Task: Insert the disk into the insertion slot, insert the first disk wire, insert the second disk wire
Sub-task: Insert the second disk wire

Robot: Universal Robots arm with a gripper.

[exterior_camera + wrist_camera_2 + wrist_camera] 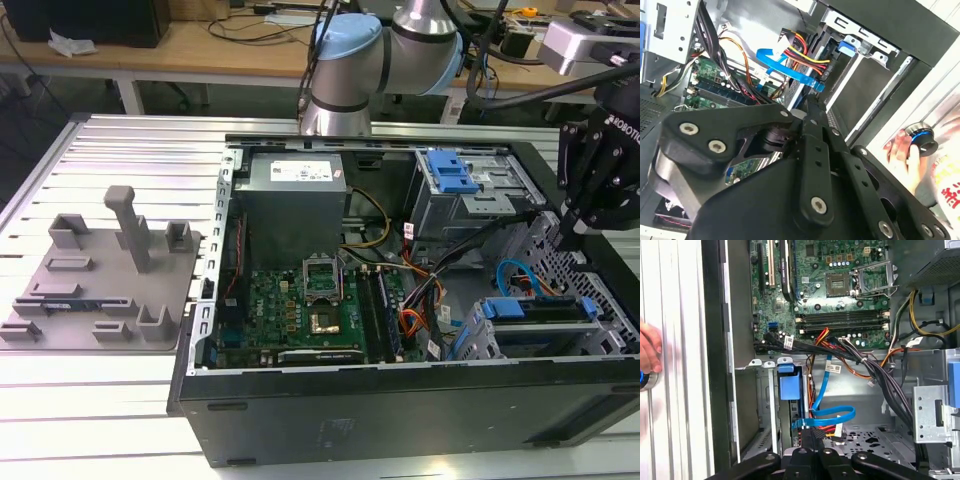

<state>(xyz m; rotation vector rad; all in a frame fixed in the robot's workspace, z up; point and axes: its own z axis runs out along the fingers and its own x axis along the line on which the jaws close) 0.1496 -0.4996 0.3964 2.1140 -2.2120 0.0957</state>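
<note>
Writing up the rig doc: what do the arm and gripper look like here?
The arm has silver-grey tube sections with light blue joint caps. The gripper is matte black with white lettering on its body; in both wrist views its black linkage bars carry silver screws. Black cables loop near the wrist.

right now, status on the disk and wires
black hand shut, tips at flat blue cable. blue-framed disk in low grey perforated metal cage. black wire bundle close beside.
</note>
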